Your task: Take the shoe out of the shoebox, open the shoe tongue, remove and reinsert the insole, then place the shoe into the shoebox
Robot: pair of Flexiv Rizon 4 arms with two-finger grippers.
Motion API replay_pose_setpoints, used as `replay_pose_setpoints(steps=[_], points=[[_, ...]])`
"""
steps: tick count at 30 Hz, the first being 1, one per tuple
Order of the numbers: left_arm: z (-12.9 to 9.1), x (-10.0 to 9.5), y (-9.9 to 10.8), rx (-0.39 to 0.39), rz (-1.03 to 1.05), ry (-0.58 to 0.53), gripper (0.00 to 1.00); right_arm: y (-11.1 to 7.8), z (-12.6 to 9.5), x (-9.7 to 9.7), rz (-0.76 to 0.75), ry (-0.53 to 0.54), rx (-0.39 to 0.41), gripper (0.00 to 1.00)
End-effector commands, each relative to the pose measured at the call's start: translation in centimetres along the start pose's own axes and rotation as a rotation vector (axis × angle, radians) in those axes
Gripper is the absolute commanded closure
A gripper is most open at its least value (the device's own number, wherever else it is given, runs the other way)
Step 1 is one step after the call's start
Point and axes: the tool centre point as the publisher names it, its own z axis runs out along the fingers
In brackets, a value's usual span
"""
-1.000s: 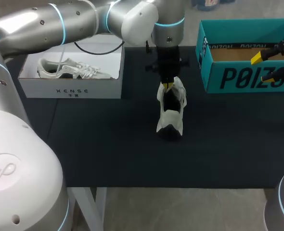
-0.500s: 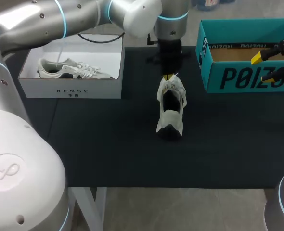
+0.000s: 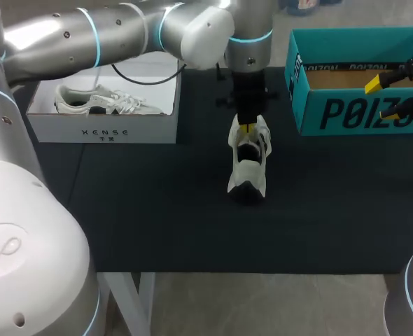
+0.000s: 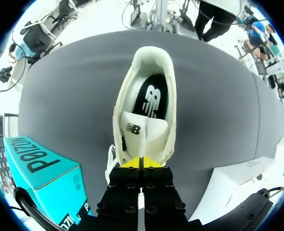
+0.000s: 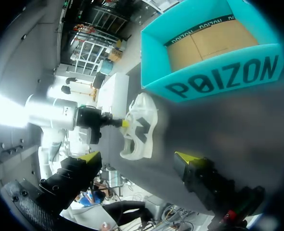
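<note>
- Desk [image 3: 192, 231]: dark top. The one loose shoe [image 3: 248, 162] stands on its sole near the middle, outside both boxes. Its toe points to 12 o'clock and its heel to 6 o'clock.
- White shoebox [image 3: 105, 129]: lies at about 10 o'clock from the shoe, well apart from it, lid off. A second pale sneaker [image 3: 98, 100] lies inside on its side.
- Teal box [image 3: 360, 115]: lies at about 2 o'clock from the shoe, open. Its brown cardboard floor shows in the right wrist view.
- Left arm [image 3: 122, 35]: comes in from the 10 o'clock corner, passes over the white shoebox and points straight down over the toe end of the shoe.
- Left claw [image 4: 141, 162]: closed tight, with the yellow tips pressed together and only a hairline between them. The tips sit at the front edge of the tongue [image 4: 144, 134], which stands up from the opening. I cannot tell whether any fabric is nipped between them.
- Insole [image 4: 151, 96]: dark, lying flat inside the shoe, seen through the opening beyond the tongue.
- Right claw [image 3: 383, 98]: hangs over the teal box at its 3 o'clock end, well apart from the shoe. Its fingers are spread wide and hold nothing.
- Right wrist view: the shoe and the left claw's yellow tip show ahead of the claw, with the teal box beside them.
</note>
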Motion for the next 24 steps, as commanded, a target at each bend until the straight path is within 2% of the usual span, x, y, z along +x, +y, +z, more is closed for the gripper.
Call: replay_pose_setpoints(steps=[1, 3, 7, 8, 9, 24], points=[[-0.8, 0.1, -0.9, 0.0, -0.068, -0.023, 1.0, 0.0, 0.0, 0.0, 0.001, -0.003, 0.001, 0.0], [-1.9, 0.1, -1.4, 0.039, -0.176, -0.044, 1.0, 0.0, 0.0, 0.0, 0.001, -0.003, 0.001, 0.0], [-4.5, 0.4, -1.0, 0.225, -0.571, -0.146, 1.0, 0.0, 0.0, 0.0, 0.001, -0.003, 0.001, 0.0], [-4.7, 0.4, -0.9, 0.244, -0.59, -0.158, 1.0, 0.0, 0.0, 0.0, 0.001, -0.003, 0.001, 0.0], [-5.0, 0.7, -0.8, 0.301, -0.614, -0.155, 1.0, 0.0, 0.0, 0.0, 0.001, -0.003, 0.001, 0.0], [-5.0, 0.7, -0.8, 0.301, -0.614, -0.155, 1.0, 0.0, 0.0, 0.0, 0.001, -0.003, 0.001, 0.0]])
